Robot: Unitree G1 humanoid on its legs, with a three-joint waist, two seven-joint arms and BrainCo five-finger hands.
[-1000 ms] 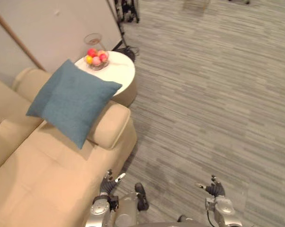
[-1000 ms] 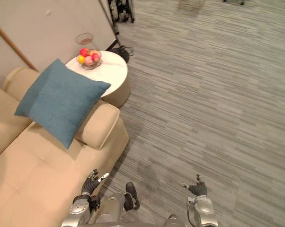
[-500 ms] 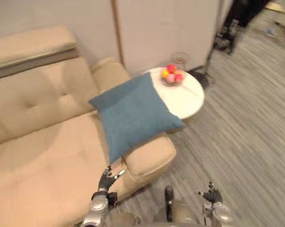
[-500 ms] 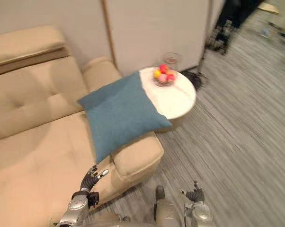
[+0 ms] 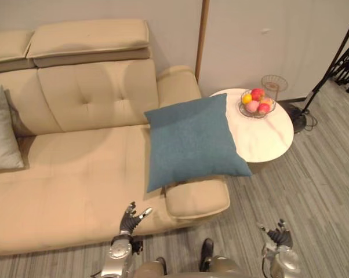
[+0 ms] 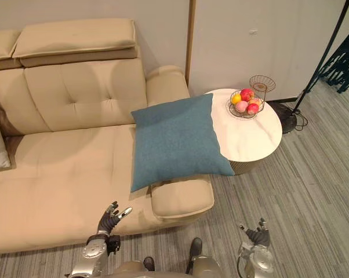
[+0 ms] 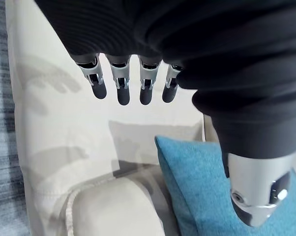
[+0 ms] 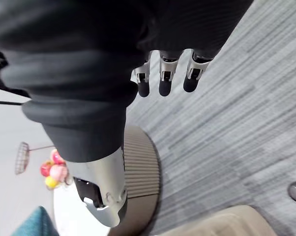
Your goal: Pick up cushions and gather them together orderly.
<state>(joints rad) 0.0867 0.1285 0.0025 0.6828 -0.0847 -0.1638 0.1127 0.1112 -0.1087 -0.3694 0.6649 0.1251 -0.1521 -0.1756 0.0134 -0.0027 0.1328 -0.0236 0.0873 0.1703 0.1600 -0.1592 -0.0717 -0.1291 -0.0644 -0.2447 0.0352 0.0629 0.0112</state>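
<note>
Head cameras first: the square teal fabric cushion (image 5: 192, 139) is propped on the right armrest of the beige leather sofa (image 5: 76, 174). One corner hangs out over the round white side table (image 5: 267, 139), not far from the wire bowl of fruit (image 5: 257, 104). A pale grey cushion (image 5: 0, 133) leans on the backrest at the sofa's far left end, so I'd guess that's the gathering spot. The left hand (image 5: 130, 217) hangs low by the seat's front edge and the right hand (image 5: 279, 234) is over the grey striped carpet (image 6: 313, 174). Both are well short of either cushion.

Left wrist cam: fingers (image 7: 118, 86) straight and spread, holding nothing. The teal cushion and armrest sit just past them.

Right wrist cam: same deal, fingers (image 8: 160, 81) straight and empty, with carpet and the table's ribbed base beyond.

So the job right now looks like the approach. I'd step in closer before reaching. Then take the teal cushion by its near edge on the seat side and lift it up and away from the table, so the trailing corner doesn't sweep the fruit bowl. It's soft, so pinch deep or it'll flop.
</note>
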